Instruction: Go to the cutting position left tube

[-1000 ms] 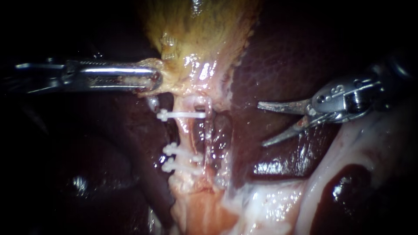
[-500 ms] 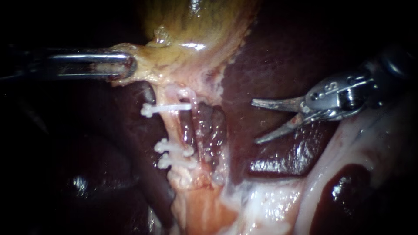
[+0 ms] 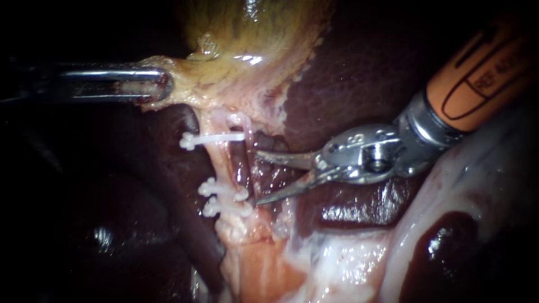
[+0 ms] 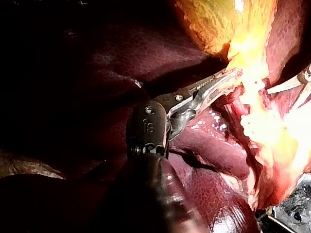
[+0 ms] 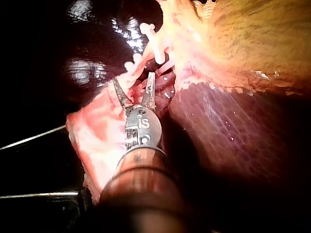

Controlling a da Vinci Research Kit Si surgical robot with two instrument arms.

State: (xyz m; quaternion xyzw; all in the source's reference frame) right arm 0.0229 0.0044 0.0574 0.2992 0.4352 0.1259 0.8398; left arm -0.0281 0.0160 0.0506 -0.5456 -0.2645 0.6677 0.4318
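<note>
The left tube is running pale and upright below the gallbladder, wearing an upper clip and two lower clips. The left instrument is holding the gallbladder's edge out to the side, its jaws clamped on it. The right instrument is lying with its jaws apart, tips just beside the bare stretch between the clips. The approach is looking nearly done; the jaws are not yet straddling the tube.
</note>
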